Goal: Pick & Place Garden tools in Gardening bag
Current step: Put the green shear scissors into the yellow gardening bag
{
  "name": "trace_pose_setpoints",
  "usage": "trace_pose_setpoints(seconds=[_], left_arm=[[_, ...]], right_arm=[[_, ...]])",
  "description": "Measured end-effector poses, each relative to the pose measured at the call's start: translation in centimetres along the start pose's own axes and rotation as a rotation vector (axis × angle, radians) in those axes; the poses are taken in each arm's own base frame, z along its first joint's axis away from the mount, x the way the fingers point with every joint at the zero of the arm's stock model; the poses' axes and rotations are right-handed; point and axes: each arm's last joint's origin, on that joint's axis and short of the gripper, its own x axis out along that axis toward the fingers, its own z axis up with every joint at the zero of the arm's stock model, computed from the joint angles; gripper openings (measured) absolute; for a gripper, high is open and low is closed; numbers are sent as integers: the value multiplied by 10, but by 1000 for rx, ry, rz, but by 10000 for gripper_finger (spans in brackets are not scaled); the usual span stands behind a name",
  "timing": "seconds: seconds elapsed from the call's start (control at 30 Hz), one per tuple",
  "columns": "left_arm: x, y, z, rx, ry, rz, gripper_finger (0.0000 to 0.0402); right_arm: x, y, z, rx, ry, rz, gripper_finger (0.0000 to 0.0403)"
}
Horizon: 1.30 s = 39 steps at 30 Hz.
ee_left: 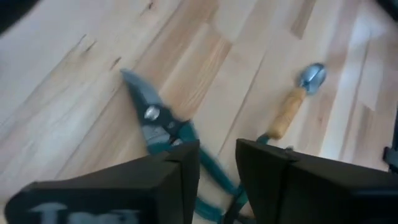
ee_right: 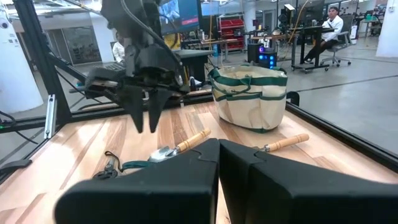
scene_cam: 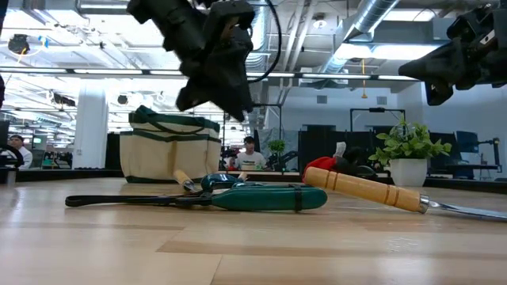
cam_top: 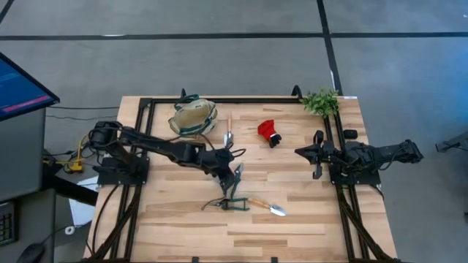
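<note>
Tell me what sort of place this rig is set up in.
Probably a robotics lab or open workshop floor. Exposed ducts run under the ceiling, people sit at desks with screens beyond the wooden table, and a monitor stands beside it on a bare concrete floor.

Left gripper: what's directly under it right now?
Under the left gripper, which hangs empty with fingers apart, are the green-handled pruning shears on the table. A wooden-handled trowel lies beside them. The fingers cover part of the shears' handles in the left wrist view.
</note>
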Motion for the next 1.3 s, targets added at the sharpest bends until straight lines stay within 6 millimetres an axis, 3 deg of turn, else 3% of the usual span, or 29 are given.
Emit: trace_pose_setpoints(seconds=[0.3, 0.57, 0.8, 1.03, 1.3], left_arm=[[32, -7, -4, 21, 134, 85, 89], [35, 9, 0, 4, 154, 168, 89], [36, 10, 1, 124, 161, 163, 92], [51, 13, -8, 124, 209, 178, 140], [51, 14, -9, 11, 202, 190, 205]], right_arm=[[0, 0, 0, -3, 7, -1, 0], [0, 0, -1, -3, 7, -1, 0], [0, 0, 0, -4, 7, -1, 0], [0, 0, -1, -4, 7, -1, 0], [0, 0, -1, -3, 7, 0, 0]])
